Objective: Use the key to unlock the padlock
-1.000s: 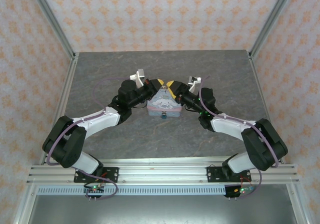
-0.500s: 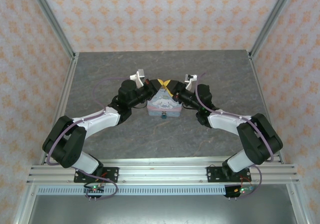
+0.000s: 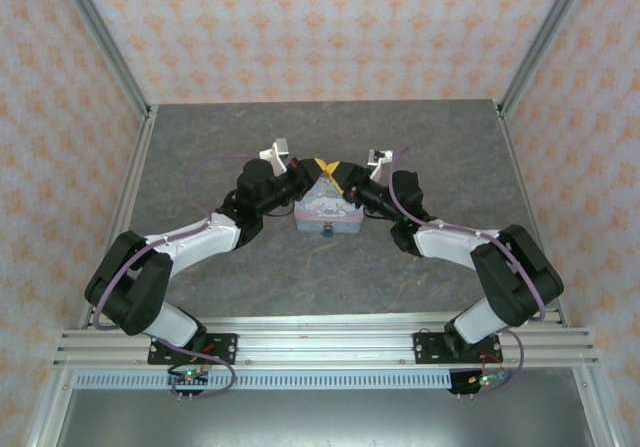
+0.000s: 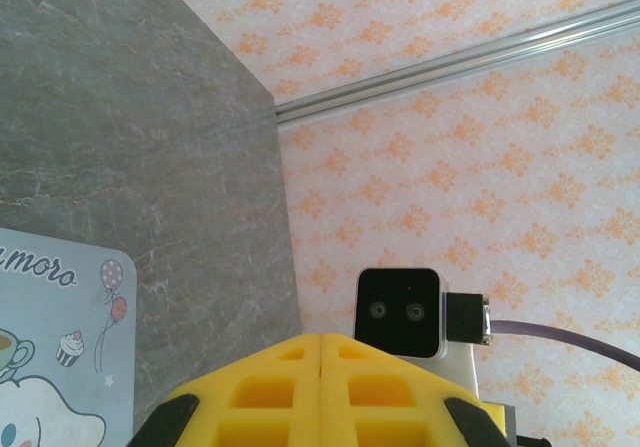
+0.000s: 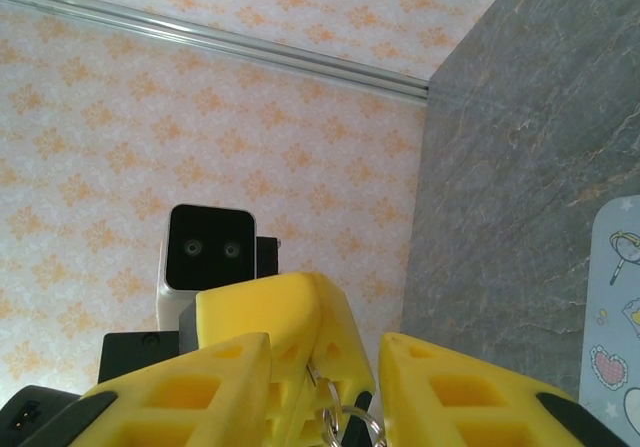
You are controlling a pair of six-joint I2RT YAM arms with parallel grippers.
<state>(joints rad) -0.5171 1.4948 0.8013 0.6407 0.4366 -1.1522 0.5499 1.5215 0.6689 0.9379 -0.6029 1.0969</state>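
The teal padlock (image 3: 326, 233) hangs at the near edge of the pale blue cartoon tin (image 3: 328, 210). Above the tin's far end both grippers meet. My left gripper (image 3: 313, 170) (image 4: 320, 339) is shut. In the right wrist view its yellow fingers (image 5: 290, 317) pinch a thin metal key (image 5: 312, 372), and a key ring (image 5: 343, 422) dangles below it. My right gripper (image 3: 338, 173) (image 5: 328, 367) is open, and its two fingers straddle the left fingertips and the key without touching the key.
The tin (image 4: 50, 367) (image 5: 615, 367) lies mid-table on the grey stone-look top (image 3: 200, 147). Patterned walls and aluminium posts (image 3: 100, 37) enclose the table on three sides. Each wrist camera sees the other one, such as the right one (image 4: 400, 312).
My right gripper has moved left toward the left gripper, and its open fingers now overlap the left fingertips. The left arm, tin and padlock have stayed put.
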